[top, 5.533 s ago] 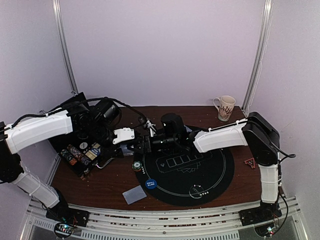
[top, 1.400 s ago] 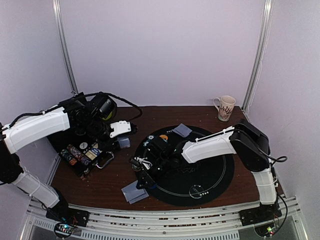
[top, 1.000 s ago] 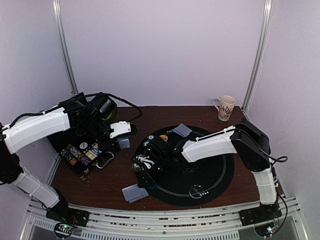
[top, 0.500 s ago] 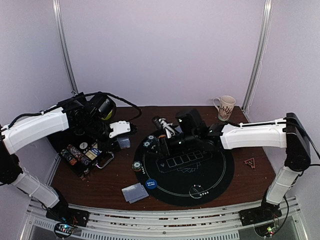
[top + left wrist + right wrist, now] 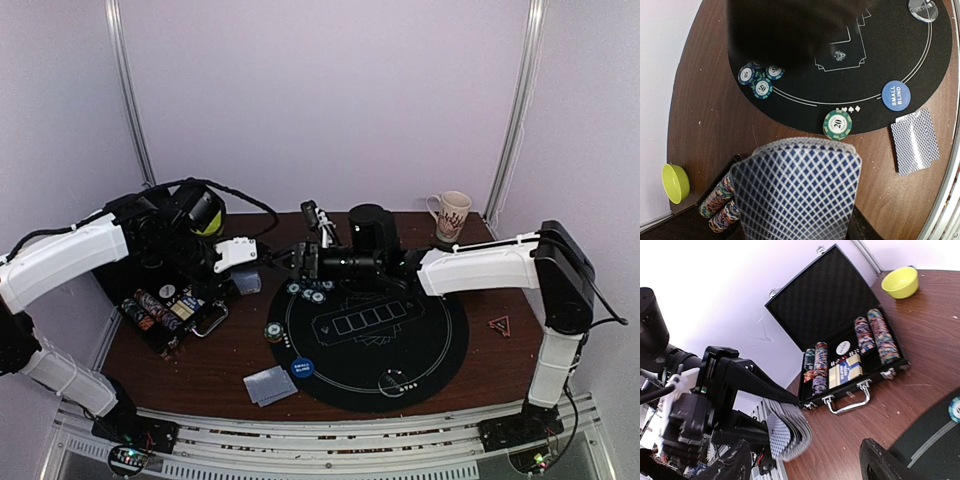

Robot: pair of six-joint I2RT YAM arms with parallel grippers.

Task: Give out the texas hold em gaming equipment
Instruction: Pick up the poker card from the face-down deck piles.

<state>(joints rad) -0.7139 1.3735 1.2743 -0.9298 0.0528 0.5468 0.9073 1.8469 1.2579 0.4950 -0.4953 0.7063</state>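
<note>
Brown tabletop under pale walls carries a round black mat. Just off the mat's far-left edge the left gripper is clamped on a deck of blue-backed cards, and the right gripper hangs beside it, fingers spread wide and holding nothing. Several teal chips lie inside the mat's left rim, a blue button sits on its near-left edge, and two loose cards lie just outside that edge.

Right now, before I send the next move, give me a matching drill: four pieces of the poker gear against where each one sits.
Things:
1. card deck
2. Small Blind button
3. two face-down cards
4. stacked chips

Places:
A. on the black mat
B. in the open case
C. between the left fingers
D. on the wooden table, off that mat

Pairs: 1-C, 2-A, 3-D, 4-B.
</note>
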